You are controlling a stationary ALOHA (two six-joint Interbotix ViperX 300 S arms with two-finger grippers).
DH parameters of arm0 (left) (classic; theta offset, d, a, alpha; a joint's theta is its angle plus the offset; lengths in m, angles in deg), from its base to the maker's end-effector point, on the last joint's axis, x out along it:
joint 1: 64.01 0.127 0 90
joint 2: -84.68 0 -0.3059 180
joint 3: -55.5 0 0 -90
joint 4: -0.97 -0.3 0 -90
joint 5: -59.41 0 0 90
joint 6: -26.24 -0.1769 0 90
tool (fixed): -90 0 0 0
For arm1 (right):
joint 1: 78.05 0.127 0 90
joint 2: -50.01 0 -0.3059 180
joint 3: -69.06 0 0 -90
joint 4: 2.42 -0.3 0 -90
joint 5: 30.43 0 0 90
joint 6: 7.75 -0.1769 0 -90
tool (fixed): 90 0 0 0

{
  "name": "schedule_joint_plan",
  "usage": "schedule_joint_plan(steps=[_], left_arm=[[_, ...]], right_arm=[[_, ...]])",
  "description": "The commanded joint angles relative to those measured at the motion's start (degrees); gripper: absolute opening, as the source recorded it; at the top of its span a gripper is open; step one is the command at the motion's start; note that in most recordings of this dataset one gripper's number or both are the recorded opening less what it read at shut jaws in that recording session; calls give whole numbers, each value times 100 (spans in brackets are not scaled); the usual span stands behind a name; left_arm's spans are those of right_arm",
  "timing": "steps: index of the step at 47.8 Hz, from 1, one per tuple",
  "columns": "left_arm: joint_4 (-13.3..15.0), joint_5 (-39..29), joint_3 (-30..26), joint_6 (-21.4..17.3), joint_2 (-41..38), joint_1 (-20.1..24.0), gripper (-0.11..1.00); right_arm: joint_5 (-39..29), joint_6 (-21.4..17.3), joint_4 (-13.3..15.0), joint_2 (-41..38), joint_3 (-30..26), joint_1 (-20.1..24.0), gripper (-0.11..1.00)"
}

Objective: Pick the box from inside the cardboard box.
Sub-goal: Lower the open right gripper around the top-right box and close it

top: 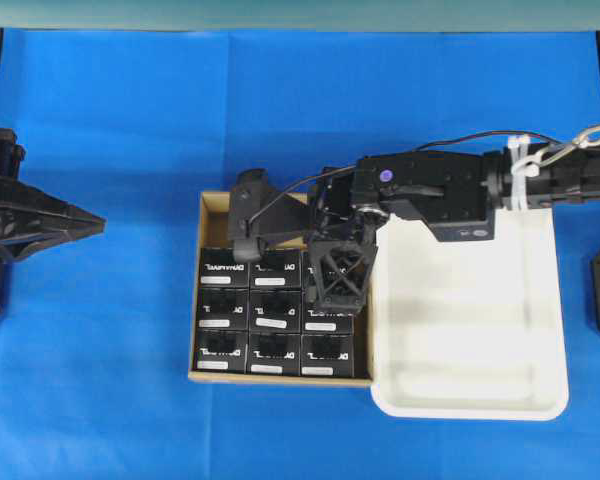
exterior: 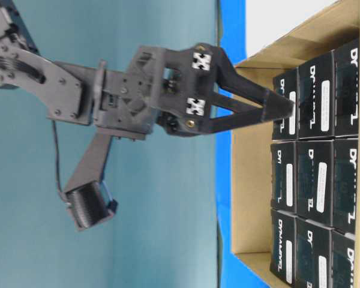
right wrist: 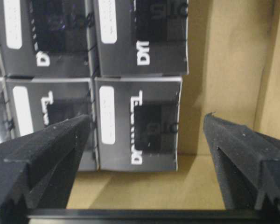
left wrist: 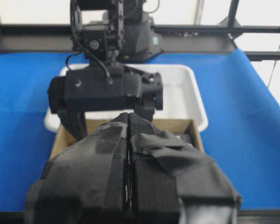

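While the right claw (right wrist: 144,140) hangs spread wide over the cardboard box (top: 212,205), we log the step as approach: nothing is pinched yet. Target item: the black box (right wrist: 137,123), corner unit of the three-by-three block, lying between the two fingertips (right wrist: 51,140) in the wrist view, with bare cardboard floor beyond the far fingertip. Next move, in our judgement: lower so one finger enters the seam beside the neighbouring carton and the other the open floor strip, then close. Lettering: white, partly readable, apparently "DYNAMIXEL" on the carton tops; each carries a small white label, print too small to read. Left claw (left wrist: 128,186): parked well apart, pressed together. White plastic tray (top: 540,400) sits beside the carton.
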Motion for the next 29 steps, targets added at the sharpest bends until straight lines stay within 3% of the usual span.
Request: schedule_joint_plan(steps=[1,14,29], left_arm=[[-9,26,-176,9,-26,0,-5],[-9,26,-176,9,-26,0,-5],[-9,26,-176,9,-26,0,-5]], right_arm=[[62,18,-18,-70,-18,-35,97],[35,290,-18,-70,-9,-114,97],[62,308,-18,-141,9,-123,97]])
